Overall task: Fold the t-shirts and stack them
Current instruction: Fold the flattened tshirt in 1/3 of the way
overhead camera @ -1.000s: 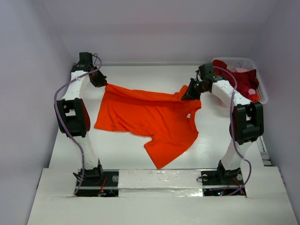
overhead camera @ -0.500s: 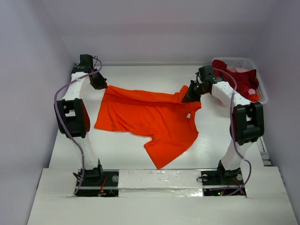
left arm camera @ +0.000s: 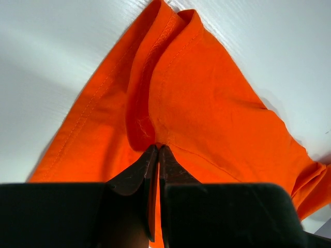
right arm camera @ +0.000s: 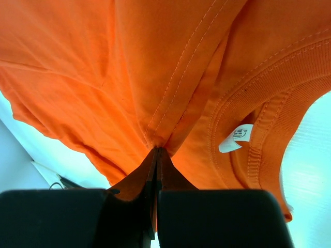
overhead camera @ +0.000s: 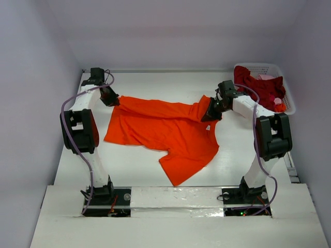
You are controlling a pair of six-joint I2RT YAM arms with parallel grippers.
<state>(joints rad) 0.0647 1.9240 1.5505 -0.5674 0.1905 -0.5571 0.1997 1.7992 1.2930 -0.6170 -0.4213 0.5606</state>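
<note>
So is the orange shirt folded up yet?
Not yet. The orange shirt lies spread out on the table, left gripper and right gripper pinching its far edge.

A white tabletop (overhead camera: 155,85) is enclosed on three sides by plain, pale walls with a faint lilac cast: a far wall (overhead camera: 181,31), a left wall (overhead camera: 31,103) and a right wall (overhead camera: 313,77). The enclosure is lit softly and evenly from above, and only faint shadows are cast on the matt surface. In the far right corner a white plastic lattice basket (overhead camera: 264,65) is set on the tabletop, close to the right wall. Across the near edge a raised white ledge (overhead camera: 176,199) with a glossy strip is laid, and a lower white step (overhead camera: 176,232) is seen in front of it. A narrow metal rail (overhead camera: 290,165) runs along the tabletop's right edge.
</note>
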